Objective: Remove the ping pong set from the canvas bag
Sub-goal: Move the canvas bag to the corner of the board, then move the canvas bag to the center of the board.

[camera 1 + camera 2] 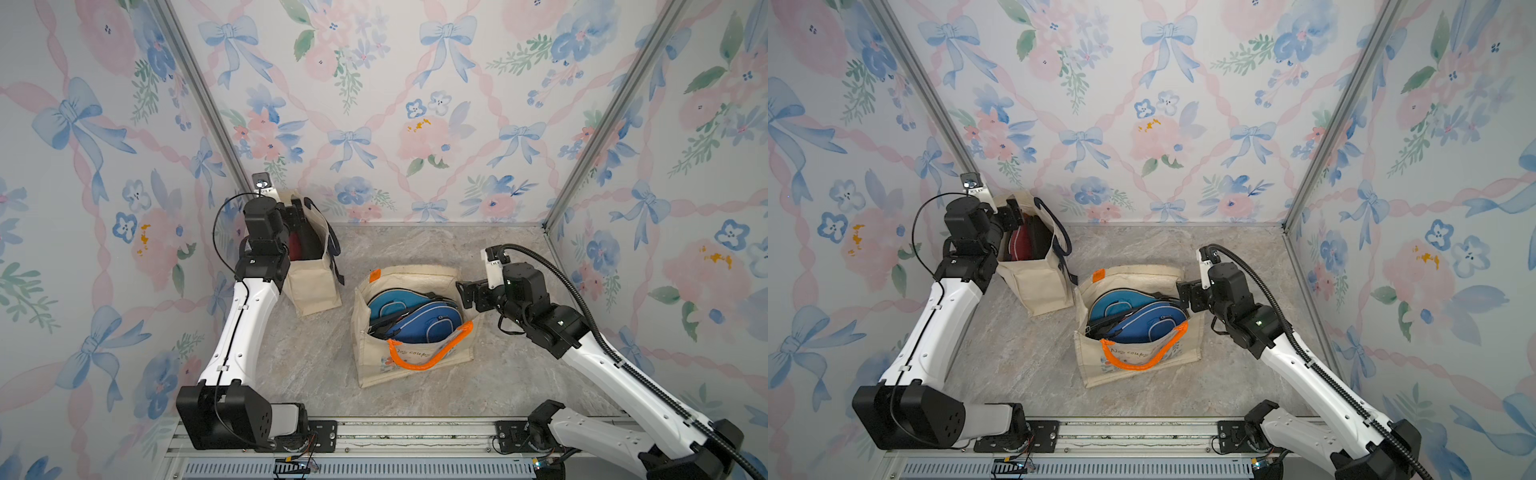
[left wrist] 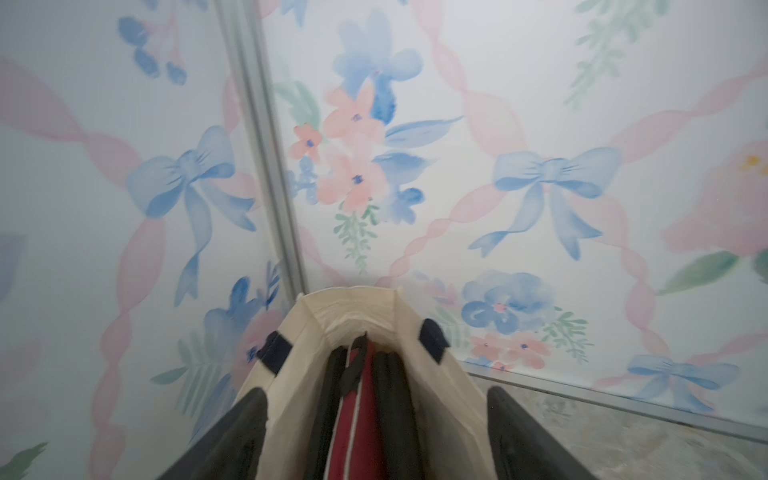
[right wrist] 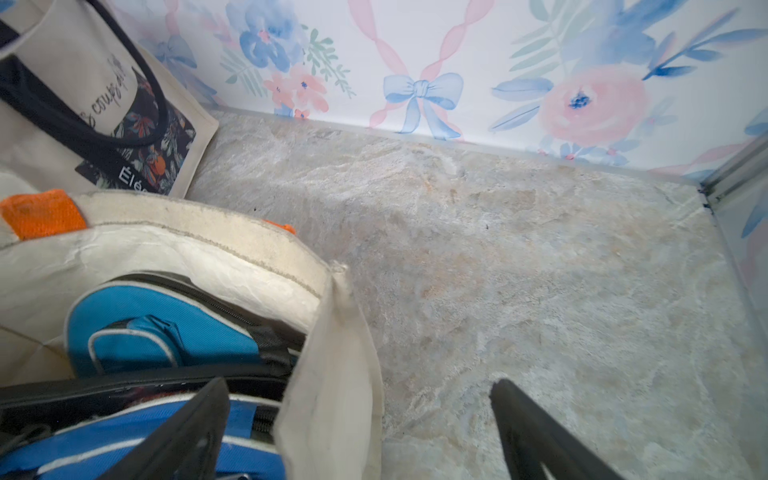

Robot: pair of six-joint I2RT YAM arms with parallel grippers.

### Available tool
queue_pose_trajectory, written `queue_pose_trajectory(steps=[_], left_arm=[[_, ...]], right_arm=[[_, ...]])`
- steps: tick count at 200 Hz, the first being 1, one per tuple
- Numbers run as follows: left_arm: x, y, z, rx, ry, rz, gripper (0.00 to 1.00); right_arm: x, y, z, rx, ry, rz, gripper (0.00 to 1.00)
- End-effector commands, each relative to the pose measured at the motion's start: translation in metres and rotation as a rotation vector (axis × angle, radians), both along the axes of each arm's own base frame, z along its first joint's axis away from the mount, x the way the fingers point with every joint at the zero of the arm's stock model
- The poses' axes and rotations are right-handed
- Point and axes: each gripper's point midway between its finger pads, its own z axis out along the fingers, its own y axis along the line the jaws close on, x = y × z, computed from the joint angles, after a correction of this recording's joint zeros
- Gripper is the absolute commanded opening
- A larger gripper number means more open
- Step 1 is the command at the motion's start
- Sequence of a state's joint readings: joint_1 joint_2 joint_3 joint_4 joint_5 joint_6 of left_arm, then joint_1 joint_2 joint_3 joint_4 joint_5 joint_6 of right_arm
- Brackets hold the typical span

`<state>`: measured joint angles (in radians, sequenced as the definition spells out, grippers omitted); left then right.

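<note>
At the back left, the left claw (image 2: 376, 392) stands wide, its fingers (image 2: 232, 440) on either side of the upright navy-handled canvas bag (image 1: 313, 286) and not closed on it. A red ping pong case (image 1: 1020, 245) sits on edge inside. Near it, toward the middle of the desk (image 1: 415, 249), the orange-handled canvas bag (image 1: 415, 361) holds two blue ping pong cases (image 1: 432, 322). The right claw (image 3: 360, 382) is also wide, one side over the blue cases and the other outside, with the bag's end wall between them.

Marbled tabletop (image 1: 415, 249) — bearing navy-handled bag (image 1: 311, 286), orange-handled bag (image 1: 374, 361).
</note>
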<state>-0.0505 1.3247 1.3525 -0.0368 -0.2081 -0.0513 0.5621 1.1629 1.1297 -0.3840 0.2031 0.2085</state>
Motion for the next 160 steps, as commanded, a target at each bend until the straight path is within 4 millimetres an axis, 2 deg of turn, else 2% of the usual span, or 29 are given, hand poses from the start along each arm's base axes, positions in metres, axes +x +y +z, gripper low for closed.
queue_pose_trajectory(steps=[1,13,29,43,62,90,131,160], left_arm=[[-0.01,-0.095,0.013,0.173,-0.044,-0.355,0.84],[-0.023,-0.154,-0.001,0.272,-0.035,-0.543,0.88],[-0.035,-0.21,-0.027,0.361,0.003,-0.726,0.9],[-0.039,-0.243,-0.05,0.396,0.057,-0.843,0.9],[-0.04,-0.272,-0.081,0.447,0.135,-0.923,0.9],[-0.042,-0.291,-0.111,0.486,0.201,-0.98,0.89],[-0.047,-0.302,-0.151,0.548,0.327,-1.024,0.9],[-0.048,-0.301,-0.172,0.575,0.402,-1.024,0.9]], right_arm=[[0.003,-0.012,0.011,0.115,-0.03,-0.057,0.97],[0.002,-0.011,0.009,0.124,-0.02,-0.045,0.97],[-0.001,-0.008,0.0,0.109,0.018,-0.03,0.98],[-0.006,-0.002,-0.003,0.104,0.031,-0.006,0.98],[-0.016,0.002,-0.005,0.085,0.037,0.025,0.98],[-0.028,0.006,-0.014,0.048,0.069,0.067,0.98],[-0.04,0.007,-0.036,-0.01,0.129,0.106,0.98],[-0.047,0.005,-0.053,-0.051,0.163,0.112,0.99]])
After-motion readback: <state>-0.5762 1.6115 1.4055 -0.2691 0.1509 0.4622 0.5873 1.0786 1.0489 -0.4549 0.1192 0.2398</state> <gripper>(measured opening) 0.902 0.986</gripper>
